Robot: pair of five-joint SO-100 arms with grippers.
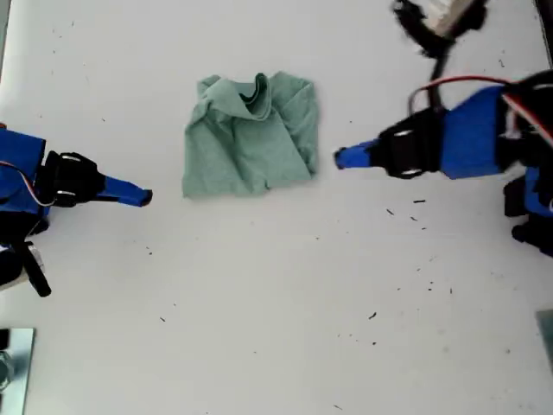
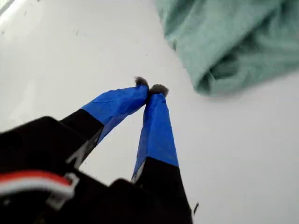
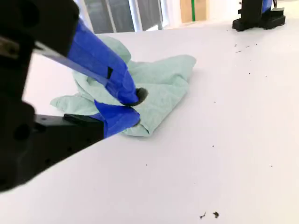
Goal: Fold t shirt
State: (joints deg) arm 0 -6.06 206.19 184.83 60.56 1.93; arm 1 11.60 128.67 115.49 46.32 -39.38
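Soft, light t shirt (image 1: 251, 138) — likely pinchable at its 3 o'clock hem in the exterior view — beside my second gripper (image 3: 135, 108), whose tool is clenched empty, as is my first gripper (image 2: 150, 88).

Blurred black-and-white object (image 1: 439, 22) cut by exterior view's top edge, t shirt (image 2: 233, 42) cropped in first wrist view

A lab or workshop bench, by the look of it — a plain white table (image 1: 259, 328) flecked with small dark specks, and taped blue robot arms mounted at both sides of the exterior view. Loose red and white wires (image 1: 484, 84) loop over one arm. Far beyond my second gripper's jaws, past the table's edge, stand tall windows (image 3: 124, 14) — an indoor room.
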